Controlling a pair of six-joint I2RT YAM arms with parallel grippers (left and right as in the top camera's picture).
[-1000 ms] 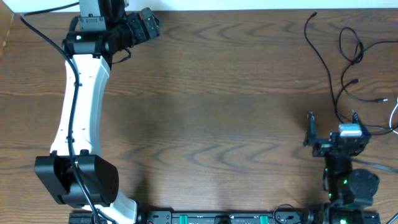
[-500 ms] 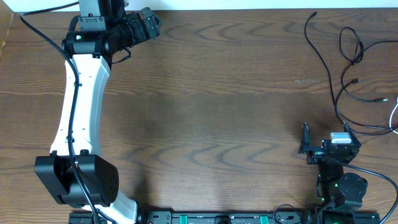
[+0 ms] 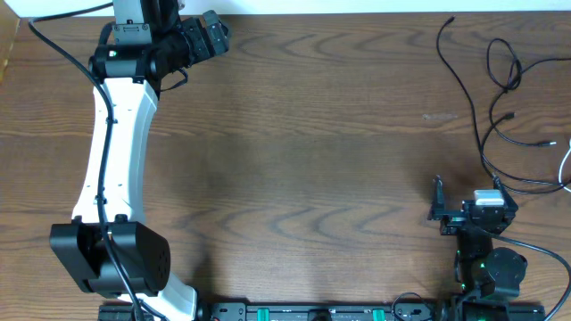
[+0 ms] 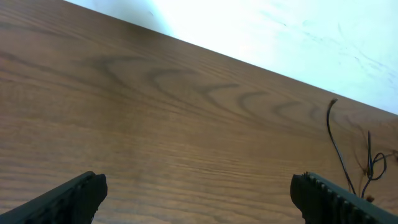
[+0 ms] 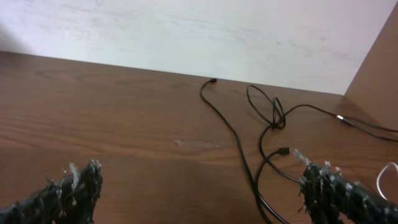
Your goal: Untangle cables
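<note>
Our left gripper (image 3: 212,34) reaches out at eleven o'clock, jaws wide apart. Our right gripper (image 5: 199,180) sits between three and four, jaws wide apart, facing the cables (image 5: 275,115).

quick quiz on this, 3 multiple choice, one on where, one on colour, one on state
1. The cables lie
A on the far right side
B in the centre
C under the left arm
2. Most cables are
A red
B black
C yellow
3. The right gripper is
A shut on a cable
B open and empty
C shut, empty
Answers: 1 A, the overhead view shows them by the far right edge. 2 B, nearly all strands look black. 3 B, its jaws stand wide apart with nothing between.
</note>
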